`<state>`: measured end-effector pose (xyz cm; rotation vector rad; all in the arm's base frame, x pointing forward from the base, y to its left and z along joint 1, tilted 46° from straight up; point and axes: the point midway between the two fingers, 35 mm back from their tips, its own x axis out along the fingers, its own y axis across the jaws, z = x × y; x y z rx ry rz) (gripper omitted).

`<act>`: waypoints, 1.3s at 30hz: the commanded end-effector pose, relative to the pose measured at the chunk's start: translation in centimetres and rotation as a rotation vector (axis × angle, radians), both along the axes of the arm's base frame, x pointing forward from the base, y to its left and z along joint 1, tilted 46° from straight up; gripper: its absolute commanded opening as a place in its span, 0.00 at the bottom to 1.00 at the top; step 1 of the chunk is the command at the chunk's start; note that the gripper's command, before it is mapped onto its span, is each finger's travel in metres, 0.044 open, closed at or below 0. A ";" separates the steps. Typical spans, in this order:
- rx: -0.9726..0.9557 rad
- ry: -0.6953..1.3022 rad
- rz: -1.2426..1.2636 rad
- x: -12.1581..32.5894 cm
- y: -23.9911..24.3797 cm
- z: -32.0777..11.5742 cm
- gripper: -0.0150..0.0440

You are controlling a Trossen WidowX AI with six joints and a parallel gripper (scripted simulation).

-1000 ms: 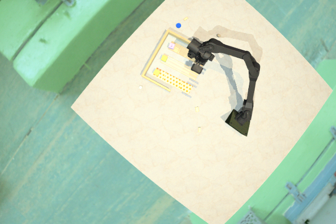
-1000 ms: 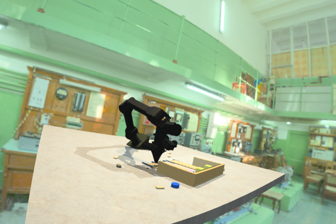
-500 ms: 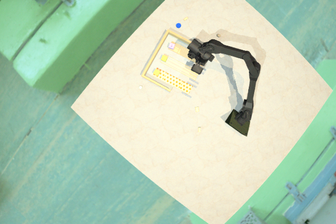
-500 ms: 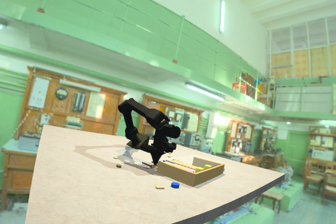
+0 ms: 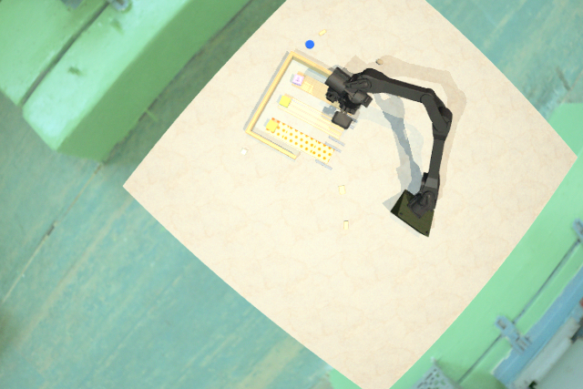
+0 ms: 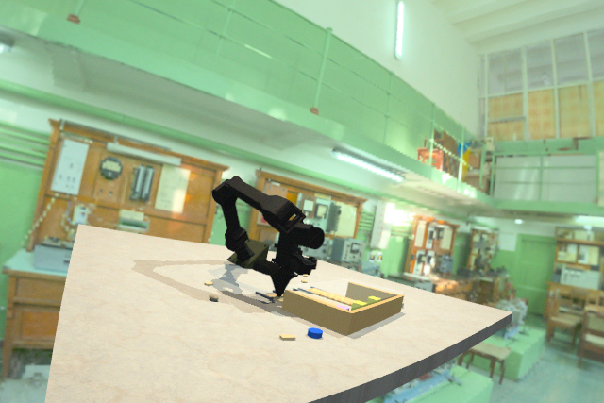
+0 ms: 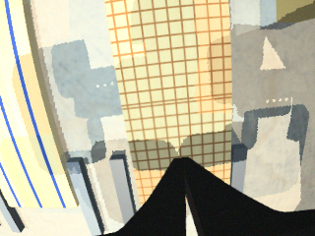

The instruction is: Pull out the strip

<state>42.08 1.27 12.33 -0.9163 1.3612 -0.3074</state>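
A pink-purple cube (image 5: 297, 79) (image 6: 343, 307) with a mark on top sits at the inner end of an orange grid-patterned strip (image 5: 308, 87) (image 7: 172, 84). A strip with thin blue lines (image 7: 36, 143) (image 5: 311, 115) lies beside it, with a yellow cube (image 5: 284, 101) at its inner end. A red-dotted strip (image 5: 303, 140) has another yellow cube (image 5: 271, 125) at its inner end. My gripper (image 6: 279, 294) (image 7: 181, 164) is shut and empty, its tips low over the grid strip's outer part. Whether the tips touch it is unclear. The cubes are outside the wrist view.
A tan walled tray (image 5: 268, 90) (image 6: 319, 311) surrounds the strips' inner ends. Grey guide bars (image 7: 123, 192) (image 7: 238, 169) flank the strip. A blue disc (image 5: 309, 44) (image 6: 314, 333), a tan chip (image 5: 322, 32) (image 6: 288, 337) and a brown pebble (image 5: 379, 61) (image 6: 213, 297) lie outside the tray.
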 end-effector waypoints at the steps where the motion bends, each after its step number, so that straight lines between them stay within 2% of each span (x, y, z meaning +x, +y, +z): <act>1: -0.002 0.000 0.002 0.1 -0.1 0.0 0.25; 39: -0.002 0.000 0.002 0.4 -0.3 -0.2 0.25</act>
